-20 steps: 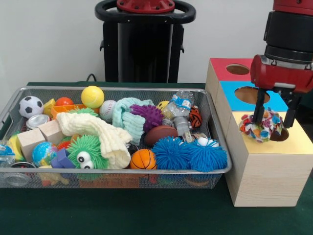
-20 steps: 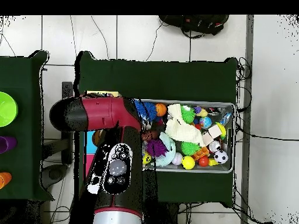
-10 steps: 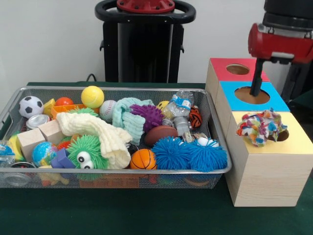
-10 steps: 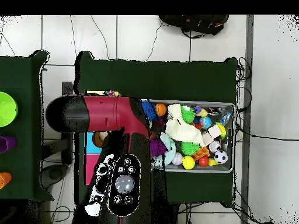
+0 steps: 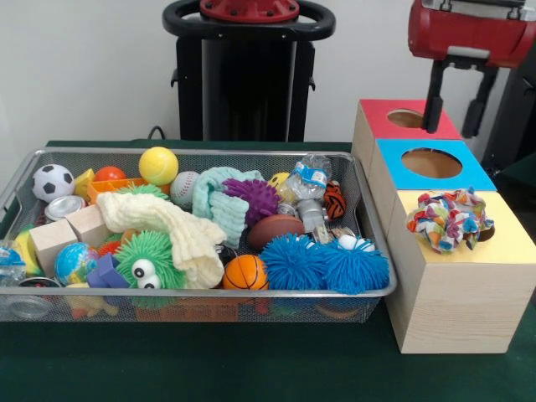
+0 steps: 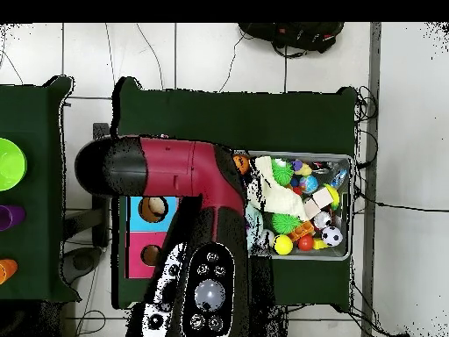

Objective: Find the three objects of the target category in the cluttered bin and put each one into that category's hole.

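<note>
One crumpled piece of multicoloured cloth lies on the yellow face (image 5: 507, 244) of the nearest wooden box. It rests on the round hole (image 5: 485, 234), of which only a dark sliver shows. My gripper (image 5: 452, 127) hangs open and empty well above it, over the red and blue boxes. The wire mesh bin (image 5: 193, 152) stands to the left, full of toys; it also shows in the overhead view (image 6: 349, 211). No other multicoloured cloth shows in the bin. In the overhead view my arm (image 6: 175, 171) covers the yellow box and the gripper.
The blue-faced box (image 5: 471, 172) and the red-faced box (image 5: 378, 119) stand behind the yellow one. The bin holds blue spiky balls (image 5: 322, 264), a cream knit cloth (image 5: 167, 228), a green fuzzy toy (image 5: 146, 264), small balls and a clear jar (image 5: 310, 180). The pedestal (image 5: 249, 75) stands behind.
The gripper let go of the multicoloured cloth and rose, moving back toward the red box. The cloth stayed on the yellow face over the hole.
</note>
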Robot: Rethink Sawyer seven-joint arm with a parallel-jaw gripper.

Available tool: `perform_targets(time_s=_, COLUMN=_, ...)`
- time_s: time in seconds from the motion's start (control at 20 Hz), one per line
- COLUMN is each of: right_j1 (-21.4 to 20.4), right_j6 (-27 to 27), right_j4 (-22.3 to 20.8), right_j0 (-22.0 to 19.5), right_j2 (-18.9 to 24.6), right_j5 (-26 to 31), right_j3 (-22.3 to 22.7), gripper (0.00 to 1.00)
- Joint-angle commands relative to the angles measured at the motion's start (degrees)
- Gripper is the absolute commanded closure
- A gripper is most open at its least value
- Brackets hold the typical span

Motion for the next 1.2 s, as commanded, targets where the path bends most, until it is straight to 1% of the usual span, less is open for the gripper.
perform_targets(time_s=0.05, right_j1=1.26, right_j6=5.67, right_j4=-0.12, right_j0=-3.04, right_j2=2.57, right_j5=2.5, right_j3=4.94, gripper=1.0)
perform_targets(time_s=0.25, right_j1=1.86, right_j6=6.32, right_j4=-0.14, right_j0=-3.11, right_j2=2.77, right_j5=1.2, right_j3=4.46, gripper=1.0)
perform_targets(time_s=0.45, right_j1=3.26, right_j6=6.94, right_j4=0.26, right_j0=-3.63, right_j2=3.64, right_j5=-1.81, right_j3=3.22, gripper=1.0)
perform_targets(time_s=0.6, right_j1=7.29, right_j6=9.26, right_j4=0.39, right_j0=-3.19, right_j2=3.48, right_j5=-4.45, right_j3=-1.84, gripper=1.0)
perform_targets(time_s=0.7, right_j1=9.36, right_j6=11.66, right_j4=0.82, right_j0=-2.12, right_j2=2.54, right_j5=-4.61, right_j3=-5.23, gripper=1.0)
perform_targets(time_s=0.85, right_j1=10.67, right_j6=14.94, right_j4=1.77, right_j0=-0.51, right_j2=1.18, right_j5=-4.08, right_j3=-7.69, gripper=1.0)
perform_targets(time_s=0.95, right_j1=11.08, right_j6=16.04, right_j4=2.4, right_j0=0.04, right_j2=0.72, right_j5=-4.03, right_j3=-8.3, gripper=1.0)
perform_targets(time_s=1.2, right_j1=11.38, right_j6=16.58, right_j4=3.6, right_j0=0.5, right_j2=0.13, right_j5=-3.84, right_j3=-8.59, gripper=1.0)
